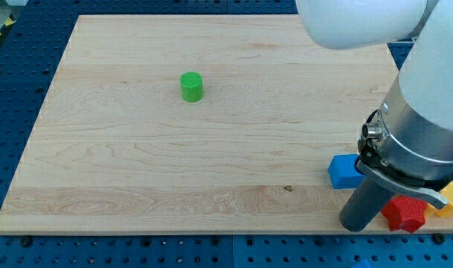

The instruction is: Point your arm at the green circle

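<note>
While my tip [358,225] is parked down at the wooden board's [137,179] bottom-right edge, touching no block as far as can be seen, the green circle [191,86] is found well apart, up toward the view's top-left. Just beside the tip, a blue block [344,170], red block [403,214] and yellow block [452,198] are clustered.

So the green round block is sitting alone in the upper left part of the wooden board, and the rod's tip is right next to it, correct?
Not quite. The green round block does sit alone in the upper left part of the wooden board, but my tip is far from it, at the view's bottom right, beside the blue block and the red block. The camera view shows this.
</note>
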`<state>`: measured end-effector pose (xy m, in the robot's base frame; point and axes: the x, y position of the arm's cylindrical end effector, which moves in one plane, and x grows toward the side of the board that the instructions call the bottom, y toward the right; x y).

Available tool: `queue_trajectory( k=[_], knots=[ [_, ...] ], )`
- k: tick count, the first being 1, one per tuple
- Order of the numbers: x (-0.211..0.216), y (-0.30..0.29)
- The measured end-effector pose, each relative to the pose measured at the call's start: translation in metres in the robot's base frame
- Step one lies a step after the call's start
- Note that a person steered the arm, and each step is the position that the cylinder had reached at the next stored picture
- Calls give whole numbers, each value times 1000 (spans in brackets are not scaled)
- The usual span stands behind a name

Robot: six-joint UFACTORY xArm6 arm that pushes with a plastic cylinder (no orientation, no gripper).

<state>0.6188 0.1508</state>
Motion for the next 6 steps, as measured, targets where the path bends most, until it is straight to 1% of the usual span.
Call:
queue_trajectory(
  k=[1,2,3,4,5,6],
  knots=[
    [-1,-17],
    [-1,-52],
    [-13,-100],
    [-54,-129],
    [-101,-145],
    [-139,-160]
  ],
)
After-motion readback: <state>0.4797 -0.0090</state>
